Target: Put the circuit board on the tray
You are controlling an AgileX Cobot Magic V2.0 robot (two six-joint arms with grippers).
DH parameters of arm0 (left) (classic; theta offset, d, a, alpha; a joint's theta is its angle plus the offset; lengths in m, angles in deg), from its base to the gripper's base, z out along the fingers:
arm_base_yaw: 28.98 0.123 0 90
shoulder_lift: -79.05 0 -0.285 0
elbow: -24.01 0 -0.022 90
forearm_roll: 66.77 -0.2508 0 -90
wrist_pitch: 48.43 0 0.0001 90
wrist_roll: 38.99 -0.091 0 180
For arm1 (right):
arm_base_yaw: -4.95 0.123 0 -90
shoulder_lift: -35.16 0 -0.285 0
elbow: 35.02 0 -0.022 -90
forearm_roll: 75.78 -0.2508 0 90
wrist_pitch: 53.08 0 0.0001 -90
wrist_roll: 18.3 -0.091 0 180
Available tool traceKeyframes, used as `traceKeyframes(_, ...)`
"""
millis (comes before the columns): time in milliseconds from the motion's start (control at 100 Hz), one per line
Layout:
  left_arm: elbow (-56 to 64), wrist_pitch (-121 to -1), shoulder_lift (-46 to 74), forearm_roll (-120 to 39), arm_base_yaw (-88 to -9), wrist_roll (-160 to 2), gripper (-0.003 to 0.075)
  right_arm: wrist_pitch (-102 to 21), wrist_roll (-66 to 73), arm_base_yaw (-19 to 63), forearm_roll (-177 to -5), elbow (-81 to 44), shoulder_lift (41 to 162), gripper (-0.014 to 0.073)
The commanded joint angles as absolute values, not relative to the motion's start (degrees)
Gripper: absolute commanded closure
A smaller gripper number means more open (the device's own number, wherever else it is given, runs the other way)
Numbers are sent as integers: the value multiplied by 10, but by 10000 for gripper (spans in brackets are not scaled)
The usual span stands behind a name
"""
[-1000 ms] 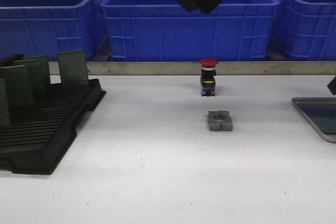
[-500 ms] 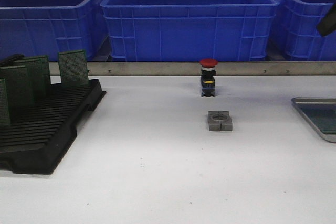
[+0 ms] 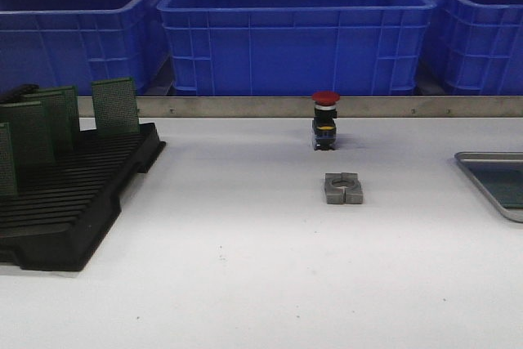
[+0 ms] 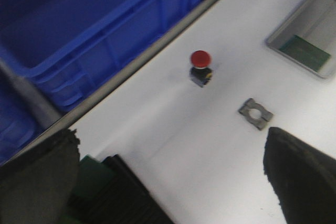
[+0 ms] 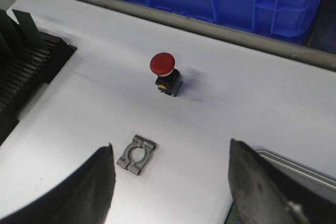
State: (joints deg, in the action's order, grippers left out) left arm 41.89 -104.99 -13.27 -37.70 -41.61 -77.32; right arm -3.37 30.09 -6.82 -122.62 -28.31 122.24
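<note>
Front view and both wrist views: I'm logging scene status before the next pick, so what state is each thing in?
tray: flat on the table, one green circuit board lying in it.
black slotted rack: several green boards standing upright in its slots.
red push button: upright, alone on the table.
grey metal clamp: lying flat, untouched.
middle blue bin: open-topped, contents not visible.
left tool: open, empty.
right tool: open, empty.

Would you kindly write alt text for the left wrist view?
A silver tray already holding a green circuit board sits on a white table, beyond a red push-button and grey metal clamp. Open gripper fingers frame the view.
</note>
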Motion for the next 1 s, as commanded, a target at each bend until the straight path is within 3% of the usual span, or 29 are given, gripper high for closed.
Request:
traceKeyframes(0, 386, -977, -70, -359, -385, -759, 69, -89, 302, -61, -1241, -270, 1166, 105)
traceKeyframes(260, 183, -771, 92, -359, -357, -759, 69, -203, 315, -49, -1229, -162, 1032, 105)
traceKeyframes(470, 29, -671, 211, -356, -357, -759, 69, -308, 328, -49, -1229, -46, 903, 105)
traceKeyframes(690, -113, -608, 333, -332, -357, -759, 69, -381, 328, -51, -1229, 68, 771, 105)
traceKeyframes(990, -244, -593, 471, -311, -357, -759, 69, -384, 322, -51, -1236, 174, 643, 106)
